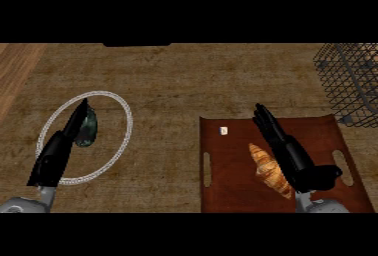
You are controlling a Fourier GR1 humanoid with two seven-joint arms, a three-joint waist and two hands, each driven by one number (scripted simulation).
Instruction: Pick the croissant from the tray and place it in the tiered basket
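A golden-brown croissant (270, 170) lies lengthwise on the brown tray (229, 190) at the lower right. My right hand (291, 152) hovers over the tray just right of the croissant, fingers straight and pointing away from me, open and holding nothing. The black wire tiered basket (353, 80) stands at the upper right corner, partly cut off by the view's edge. My left hand (63, 142) rests open at the left, fingers extended over a ring-shaped plate.
A plate with a pale beaded rim (125, 127) sits at the left, with a dark greenish object (87, 131) on it beside my left hand. A small white item (224, 130) lies near the tray's far left corner. A wooden strip (15, 70) borders the counter's left.
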